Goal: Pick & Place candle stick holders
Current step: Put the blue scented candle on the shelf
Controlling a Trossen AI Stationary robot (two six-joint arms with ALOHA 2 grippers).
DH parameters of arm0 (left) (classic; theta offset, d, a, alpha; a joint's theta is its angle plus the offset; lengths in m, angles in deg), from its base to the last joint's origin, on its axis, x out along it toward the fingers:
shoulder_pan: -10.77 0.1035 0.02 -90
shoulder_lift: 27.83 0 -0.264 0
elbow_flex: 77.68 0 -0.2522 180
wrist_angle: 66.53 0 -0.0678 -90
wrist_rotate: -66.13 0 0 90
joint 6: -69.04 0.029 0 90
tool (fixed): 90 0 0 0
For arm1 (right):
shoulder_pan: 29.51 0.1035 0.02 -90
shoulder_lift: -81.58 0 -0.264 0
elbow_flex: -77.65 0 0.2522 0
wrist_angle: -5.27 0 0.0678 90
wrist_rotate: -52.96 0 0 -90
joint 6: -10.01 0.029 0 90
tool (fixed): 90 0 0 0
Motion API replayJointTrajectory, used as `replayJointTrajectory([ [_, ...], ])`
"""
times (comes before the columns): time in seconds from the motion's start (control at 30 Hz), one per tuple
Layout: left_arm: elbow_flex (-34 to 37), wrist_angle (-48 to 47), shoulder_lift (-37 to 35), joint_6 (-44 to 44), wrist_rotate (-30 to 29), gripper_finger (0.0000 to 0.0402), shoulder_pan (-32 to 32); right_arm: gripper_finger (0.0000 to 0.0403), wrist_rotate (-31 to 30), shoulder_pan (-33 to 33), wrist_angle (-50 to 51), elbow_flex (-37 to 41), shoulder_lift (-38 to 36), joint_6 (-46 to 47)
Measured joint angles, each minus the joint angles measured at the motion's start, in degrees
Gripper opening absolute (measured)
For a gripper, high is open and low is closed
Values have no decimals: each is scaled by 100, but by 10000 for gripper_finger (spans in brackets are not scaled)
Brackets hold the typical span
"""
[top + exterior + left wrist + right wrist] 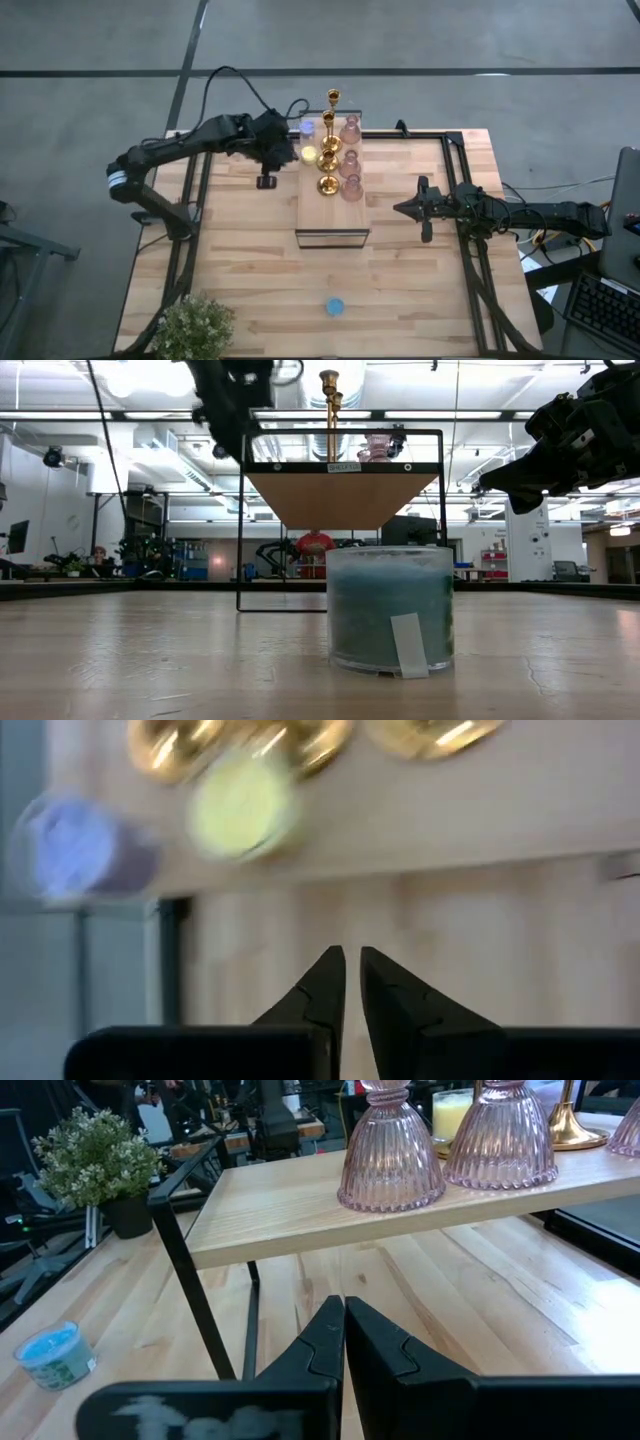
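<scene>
Blue cup (390, 607), seemingly blue-filled.

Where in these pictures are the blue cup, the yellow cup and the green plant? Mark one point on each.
blue cup (335, 307), high view, middle of its top.
yellow cup (242, 805), left wrist view, centre of its yellow top.
green plant (93, 1145), right wrist view, middle of its leaves.

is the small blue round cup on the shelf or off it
Off it. The small blue round cup stands alone on the light wooden table, apart from the raised wooden shelf holding the other holders.
</scene>
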Motion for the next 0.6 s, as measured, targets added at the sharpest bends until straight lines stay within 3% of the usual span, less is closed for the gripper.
replayJointTrajectory([
  [0.13, 126, 3, -424, -183, 704, 35, -433, 8, 0, 0, 0, 1, 0, 0],
  [0.3, 519, 417, -905, -456, 957, 35, -1319, 8, 1, 2, 0, 0, 1, 0],
  [0.47, 1190, 1276, -1227, -721, 1135, 39, -2482, 8, 2, 2, 0, -1, 0, 0],
  [0.6, 1798, 2309, -1332, -946, 1133, 68, -3498, 8, 1, 2, -1, 0, 0, 0],
])
